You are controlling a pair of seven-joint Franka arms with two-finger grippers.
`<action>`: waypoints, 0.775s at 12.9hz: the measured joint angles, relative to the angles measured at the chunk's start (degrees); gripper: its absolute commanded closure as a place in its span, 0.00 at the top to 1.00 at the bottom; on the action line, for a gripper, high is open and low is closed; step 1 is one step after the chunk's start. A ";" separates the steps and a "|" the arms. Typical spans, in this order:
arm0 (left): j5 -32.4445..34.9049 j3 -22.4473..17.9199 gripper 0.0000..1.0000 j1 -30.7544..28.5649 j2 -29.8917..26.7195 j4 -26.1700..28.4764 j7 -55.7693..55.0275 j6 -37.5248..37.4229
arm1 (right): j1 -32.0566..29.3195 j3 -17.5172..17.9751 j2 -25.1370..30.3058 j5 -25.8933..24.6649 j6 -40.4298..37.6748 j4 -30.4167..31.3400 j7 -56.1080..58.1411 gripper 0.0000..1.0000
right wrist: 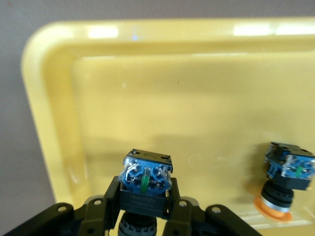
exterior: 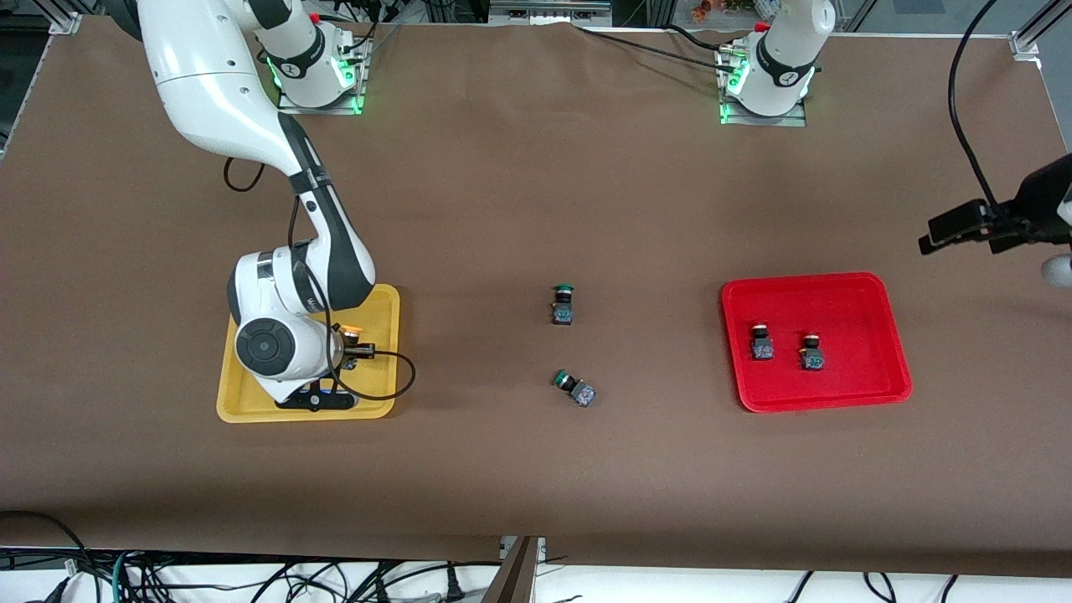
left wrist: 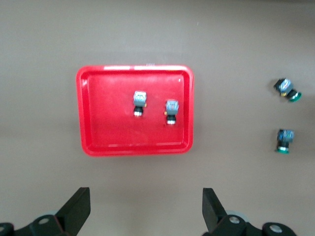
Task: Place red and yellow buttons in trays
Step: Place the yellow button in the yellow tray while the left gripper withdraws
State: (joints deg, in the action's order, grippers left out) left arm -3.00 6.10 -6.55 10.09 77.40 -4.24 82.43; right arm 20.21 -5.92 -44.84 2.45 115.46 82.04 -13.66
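My right gripper (exterior: 316,397) is low over the yellow tray (exterior: 381,310), shut on a button (right wrist: 146,177) by its black-and-blue body; the cap is hidden. In the right wrist view the right gripper (right wrist: 145,199) holds it just above the tray floor (right wrist: 147,98). A yellow-orange button (exterior: 351,337) lies in the tray beside it and also shows in the right wrist view (right wrist: 285,179). The red tray (exterior: 837,301) holds two red buttons (exterior: 760,342) (exterior: 811,352). My left gripper (left wrist: 145,199) is open and empty, high above the table beside the red tray (left wrist: 108,123).
Two green-capped switches sit mid-table between the trays: both on their sides, one straight, one slanted nearer the front camera (exterior: 574,387). The left hand (exterior: 997,218) hangs at the left arm's end of the table. A cable loops from the right wrist over the yellow tray's edge.
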 measured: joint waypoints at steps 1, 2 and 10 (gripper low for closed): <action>0.14 -3.90 1.00 3.99 -1.48 2.11 0.00 -0.19 | 0.01 0.01 0.95 0.00 3.43 3.83 0.34 0.93; 0.44 -6.19 1.00 6.50 -3.07 5.29 0.00 1.72 | 0.00 0.01 1.66 0.00 5.64 6.68 0.36 1.00; 0.67 -7.59 1.00 7.60 -7.90 15.12 0.24 7.81 | -3.25 -0.88 12.39 -0.13 -4.69 2.10 5.04 1.00</action>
State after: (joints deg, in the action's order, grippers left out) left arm -2.33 -1.49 1.05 2.18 92.51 -3.99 90.24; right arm 16.96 -6.80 -32.45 2.32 110.77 84.14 -8.62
